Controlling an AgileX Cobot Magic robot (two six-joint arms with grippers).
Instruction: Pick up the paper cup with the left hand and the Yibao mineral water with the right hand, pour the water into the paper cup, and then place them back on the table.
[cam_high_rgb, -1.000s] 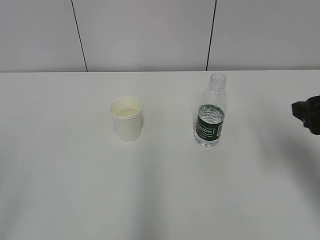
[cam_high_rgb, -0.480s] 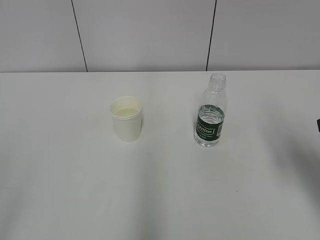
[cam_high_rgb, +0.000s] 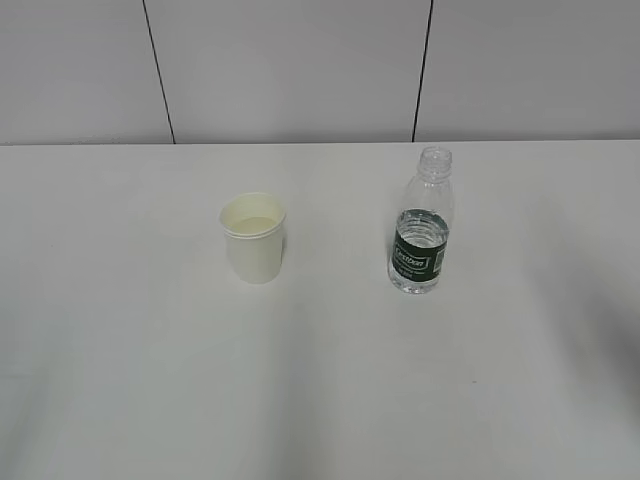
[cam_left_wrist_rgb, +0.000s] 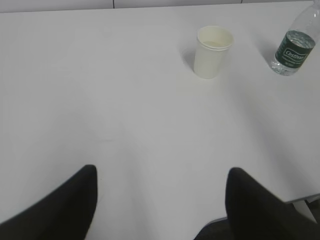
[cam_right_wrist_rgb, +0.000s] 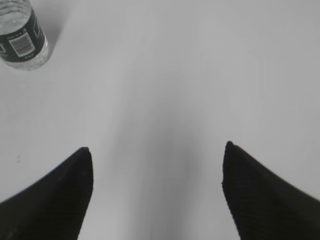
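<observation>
Cup (cam_high_rgb: 254, 237) upright on table (cam_high_rgb: 120, 330), liquid inside; bottle (cam_high_rgb: 421, 222) upright right of cup, well apart, uncapped. My left gripper (cam_left_wrist_rgb: 160, 197) and right gripper (cam_right_wrist_rgb: 156, 192) both spread wide, empty, far from cup. I judge pour done, both set down. Next: nothing but parking arms.

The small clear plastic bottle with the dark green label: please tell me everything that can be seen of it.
The small clear ribbed plastic water bottle stands upright on the white tabletop, to the right of the cream paper cup and apart from it. It is taller than the cup. Its neck is open, with no cap. A dark green label with white lettering wraps the lower body; the right wrist view shows a barcode on it. Water fills only the lower part. Nothing touches it except the table.
</observation>
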